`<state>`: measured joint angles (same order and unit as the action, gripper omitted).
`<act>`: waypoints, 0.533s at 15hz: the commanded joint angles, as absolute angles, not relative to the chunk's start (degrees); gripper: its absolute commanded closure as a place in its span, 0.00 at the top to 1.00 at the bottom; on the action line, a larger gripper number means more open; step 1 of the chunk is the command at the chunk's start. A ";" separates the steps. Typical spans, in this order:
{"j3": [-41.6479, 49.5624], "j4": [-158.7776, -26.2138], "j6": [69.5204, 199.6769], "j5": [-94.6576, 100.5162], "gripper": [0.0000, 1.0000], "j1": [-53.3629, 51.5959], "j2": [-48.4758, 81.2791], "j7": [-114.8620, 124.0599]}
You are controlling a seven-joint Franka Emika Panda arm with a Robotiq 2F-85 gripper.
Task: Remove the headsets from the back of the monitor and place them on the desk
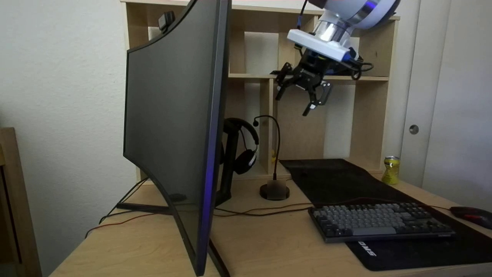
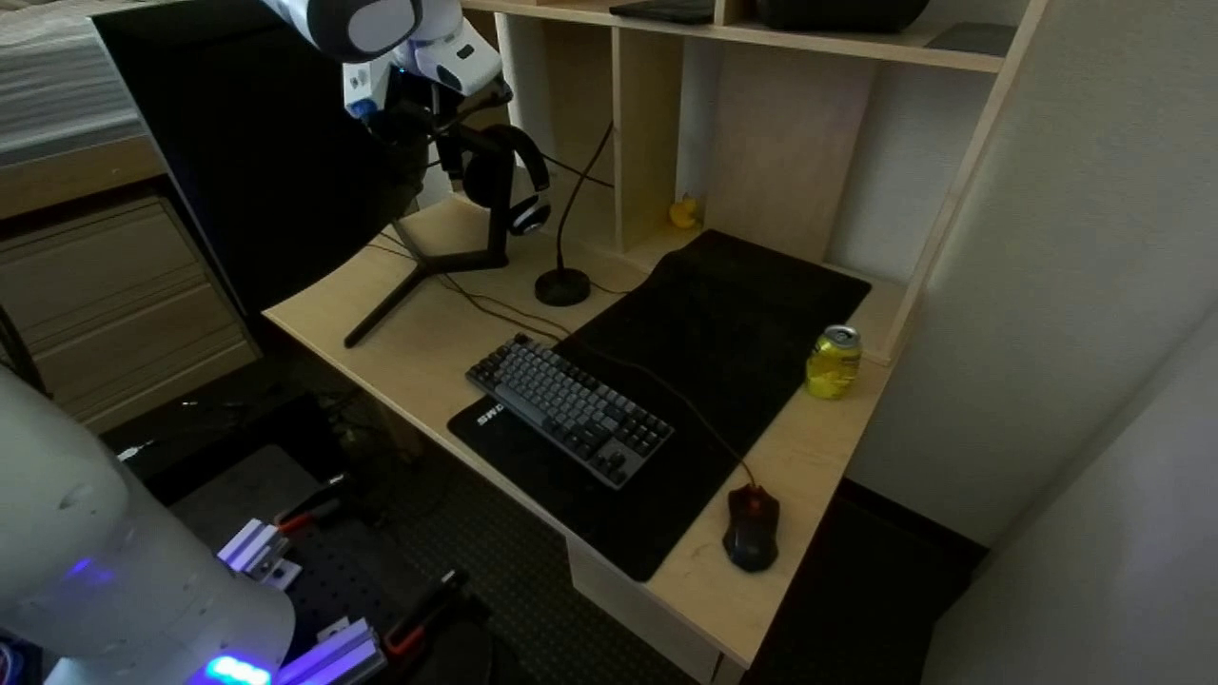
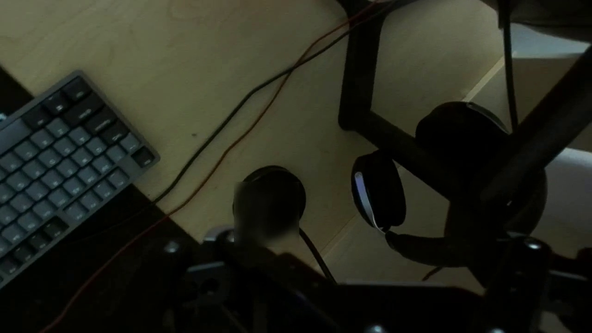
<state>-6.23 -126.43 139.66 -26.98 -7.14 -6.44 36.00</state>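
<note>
1. the black over-ear headphones with round padded cups (image 1: 243, 161) are hung, near mid-frame in an exterior view, at the top of the upright black stand post (image 1: 230, 161) behind the large curved dark-grey monitor (image 1: 173, 104); removal has not yet been done.
2. the black two-fingered hand (image 1: 292, 104) is held above and to the right of them in that frame, fingers spread, nothing gripped.
3. the approach is judged to be the present step. next, the hand would need to be brought down and leftward there, the headband taken, and the headphones lifted clear of the post before being laid on the light-wood counter (image 1: 265, 234); the thin black gooseneck stand with round base (image 2: 562, 287), near them, should be avoided.
4. the arch is pointed upward and the cups downward, the long axis being near upright, slightly tilted, in both exterior views.
</note>
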 commanded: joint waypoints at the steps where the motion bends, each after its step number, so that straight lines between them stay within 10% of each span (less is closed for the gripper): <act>1: -6.74 -123.55 139.40 -26.81 1.00 -6.91 -3.60 39.47; 8: -7.10 -114.50 140.14 -23.91 1.00 -8.16 7.29 50.54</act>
<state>-6.69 -116.93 139.41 -24.42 -7.31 3.85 45.23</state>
